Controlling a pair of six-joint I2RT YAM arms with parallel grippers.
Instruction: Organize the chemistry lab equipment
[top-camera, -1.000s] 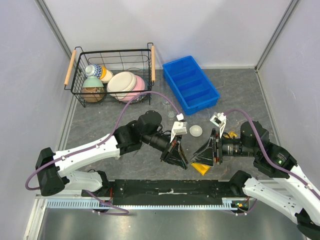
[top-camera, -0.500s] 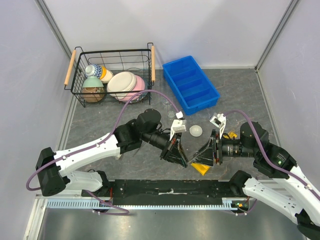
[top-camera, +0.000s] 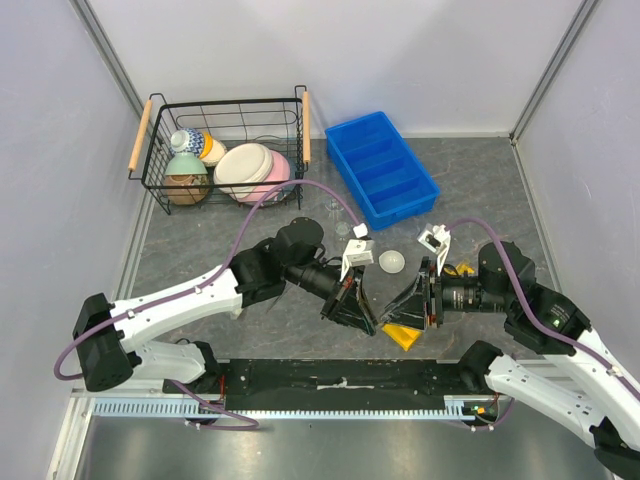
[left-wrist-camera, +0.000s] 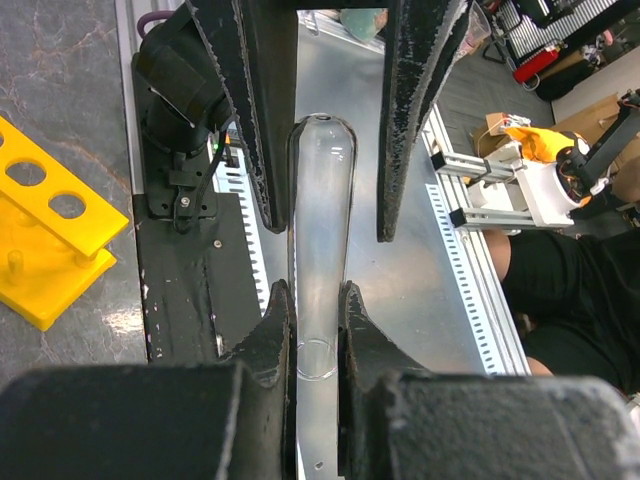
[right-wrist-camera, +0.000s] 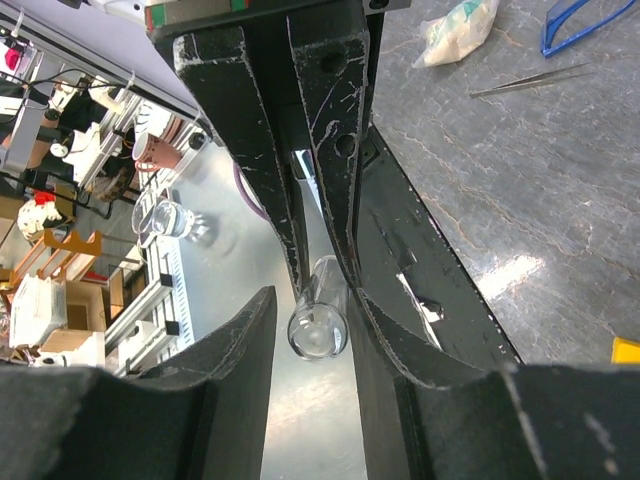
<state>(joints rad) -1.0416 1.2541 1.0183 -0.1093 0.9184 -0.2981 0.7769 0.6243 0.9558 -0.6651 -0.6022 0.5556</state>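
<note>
At lower centre of the overhead view, the right gripper (top-camera: 388, 318) is closing the last gap to the left gripper (top-camera: 368, 325). It is nearer than a second ago, so a handover looks to be getting set up. Left jaws are pinching the test tube (left-wrist-camera: 318, 230) near its open end. Right jaws are standing well apart, straddling its rounded end without touching. Just below them, the yellow rack (top-camera: 402, 337) is waiting, its visible holes empty.
</note>
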